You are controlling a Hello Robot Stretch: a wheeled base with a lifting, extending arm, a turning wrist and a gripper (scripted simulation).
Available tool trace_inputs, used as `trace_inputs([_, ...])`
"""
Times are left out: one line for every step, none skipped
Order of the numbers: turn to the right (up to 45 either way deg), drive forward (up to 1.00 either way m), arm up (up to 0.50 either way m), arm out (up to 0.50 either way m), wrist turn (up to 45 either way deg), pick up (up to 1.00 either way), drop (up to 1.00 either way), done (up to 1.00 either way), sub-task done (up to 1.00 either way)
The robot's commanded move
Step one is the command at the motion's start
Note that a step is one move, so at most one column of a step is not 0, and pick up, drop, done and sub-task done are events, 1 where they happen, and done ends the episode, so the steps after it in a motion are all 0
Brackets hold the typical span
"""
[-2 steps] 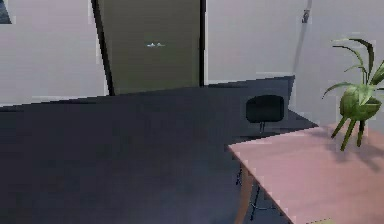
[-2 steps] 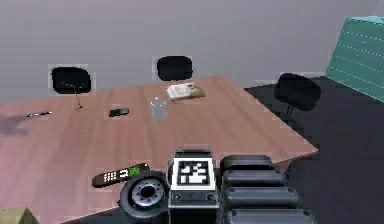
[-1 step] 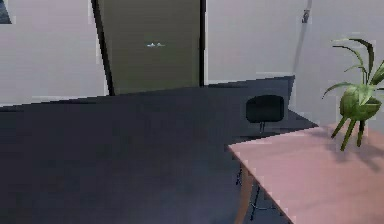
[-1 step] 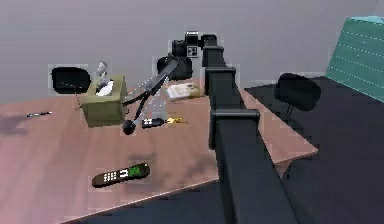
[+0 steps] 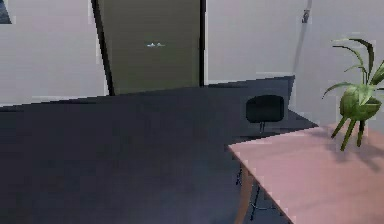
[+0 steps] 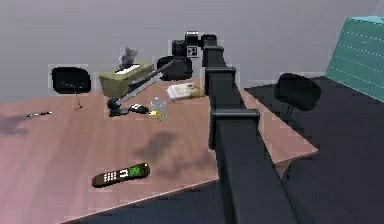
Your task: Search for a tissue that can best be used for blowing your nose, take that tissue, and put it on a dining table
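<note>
I see the olive tissue box (image 6: 128,80), a white tissue poking from its top, standing near the worktop's (image 6: 60,150) far edge. The fingers (image 6: 145,85) are off to the right of it at the end of the dark arm (image 6: 235,140). I cannot tell whether they have hold of anything. A remote (image 6: 121,177) lies by the near edge, and a black chair (image 6: 70,78) stands beyond the far edge. Looking ahead, a potted plant (image 5: 358,95) sits near the worktop's corner, with a dark door (image 5: 150,45) across the room.
</note>
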Motion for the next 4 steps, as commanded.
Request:
trace_inputs([0.0, 0.0, -0.32, 0.0, 0.0, 0.0, 0.0, 0.0, 0.0])
trace_inputs([0.0, 0.0, 0.0, 0.0, 0.0, 0.0, 1.0, 0.0, 0.0])
trace_inputs([0.0, 0.0, 0.0, -0.1, 0.0, 0.0, 0.0, 0.0, 0.0])
trace_inputs([0.0, 0.0, 0.0, 0.0, 0.0, 0.0, 0.0, 1.0, 0.0])
